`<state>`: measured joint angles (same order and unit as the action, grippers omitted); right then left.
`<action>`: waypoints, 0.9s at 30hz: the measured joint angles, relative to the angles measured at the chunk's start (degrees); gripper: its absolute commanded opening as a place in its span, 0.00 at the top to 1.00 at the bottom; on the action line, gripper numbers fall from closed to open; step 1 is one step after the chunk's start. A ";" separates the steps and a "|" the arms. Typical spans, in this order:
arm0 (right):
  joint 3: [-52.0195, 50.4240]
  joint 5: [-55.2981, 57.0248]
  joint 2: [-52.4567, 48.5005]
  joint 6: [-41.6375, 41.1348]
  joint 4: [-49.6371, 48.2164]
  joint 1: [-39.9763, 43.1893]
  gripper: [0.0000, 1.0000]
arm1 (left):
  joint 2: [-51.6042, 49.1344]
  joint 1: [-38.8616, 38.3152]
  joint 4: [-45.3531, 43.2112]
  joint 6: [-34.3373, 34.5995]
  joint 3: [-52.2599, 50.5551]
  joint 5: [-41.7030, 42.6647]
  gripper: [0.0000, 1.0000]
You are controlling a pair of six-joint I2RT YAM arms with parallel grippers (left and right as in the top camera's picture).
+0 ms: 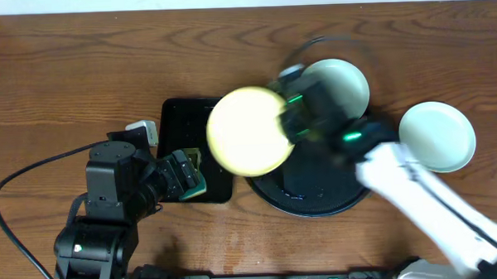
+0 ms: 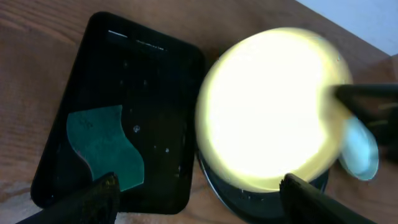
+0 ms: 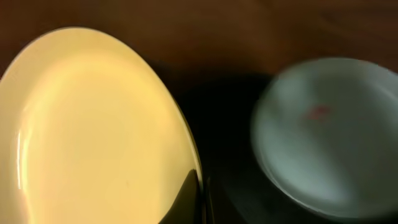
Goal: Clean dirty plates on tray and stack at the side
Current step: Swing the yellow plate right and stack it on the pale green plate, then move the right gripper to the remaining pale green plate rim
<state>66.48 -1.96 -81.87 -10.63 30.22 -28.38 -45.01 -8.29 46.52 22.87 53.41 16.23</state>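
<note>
Yellow plate [image 1: 246, 130], pinched at its rim by the right gripper [image 1: 288, 120], hangs over the nine-o'clock edge of the tray [image 1: 317, 205] (on its way to the stack at the side, I judge), so next the right gripper should set it on the plate at the far right.

The left gripper [image 1: 188, 176] hangs with its jaws spread wide. The right arm [image 1: 416, 183] stretches diagonally forward-left, the right gripper [image 1: 288, 120] pinched tight on the yellow plate [image 1: 244, 131] at its rim.

sponge [image 2: 106, 146] in rectangular tray [image 1: 181, 117], left of round tray [image 1: 317, 202]. lifted plate [image 1: 246, 130] over the gap between them. second plate [image 1: 342, 82] at round tray's far edge. third plate [image 1: 436, 135] on bench [image 1: 63, 63], to its right.
</note>
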 measured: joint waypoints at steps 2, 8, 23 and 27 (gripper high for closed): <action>0.13 -4.07 3.13 -1.75 3.78 8.74 0.99 | 0.00 0.00 -0.02 0.00 0.00 -0.02 0.17; 0.22 -8.37 3.80 -3.87 12.81 31.91 0.99 | 0.00 0.00 0.00 0.00 0.00 0.00 0.17; 0.22 -2.08 -12.61 -9.86 12.46 62.38 0.99 | 0.00 0.00 -0.02 0.00 0.00 0.00 0.17; 0.20 -1.05 -13.77 -9.92 12.81 62.97 0.74 | 0.00 0.00 -0.02 0.00 0.00 0.00 0.17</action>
<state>66.67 -3.01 -95.64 -20.56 43.03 34.59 -45.01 -8.29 46.50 22.87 53.41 16.23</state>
